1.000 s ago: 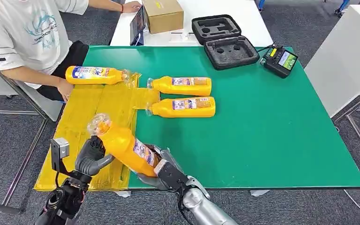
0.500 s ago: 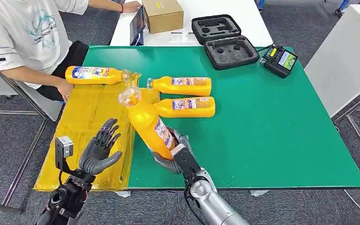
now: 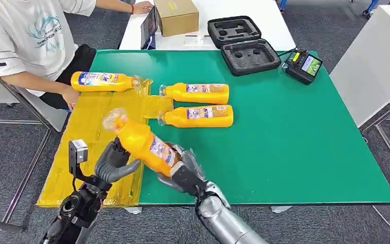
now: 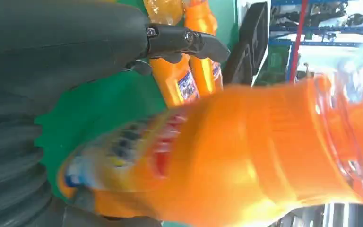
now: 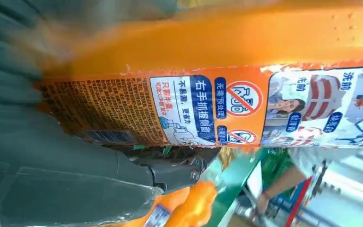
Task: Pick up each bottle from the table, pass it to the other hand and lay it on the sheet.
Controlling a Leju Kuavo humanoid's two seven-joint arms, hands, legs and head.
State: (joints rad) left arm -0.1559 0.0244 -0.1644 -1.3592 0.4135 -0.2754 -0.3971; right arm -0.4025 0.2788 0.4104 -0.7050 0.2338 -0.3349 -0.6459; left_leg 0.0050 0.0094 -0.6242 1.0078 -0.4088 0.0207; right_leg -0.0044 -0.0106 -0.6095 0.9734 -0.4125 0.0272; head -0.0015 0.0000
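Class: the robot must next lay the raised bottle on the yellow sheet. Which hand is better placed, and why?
Left. The left hand is over the yellow sheet, beside the bottle. The right hand grips its base over the green table.

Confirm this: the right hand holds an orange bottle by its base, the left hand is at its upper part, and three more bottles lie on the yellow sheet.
Not quite. The head view shows one bottle on the yellow sheet; the other two lie mostly on the green table. The rest holds: right hand at the held bottle's base, left hand higher up.
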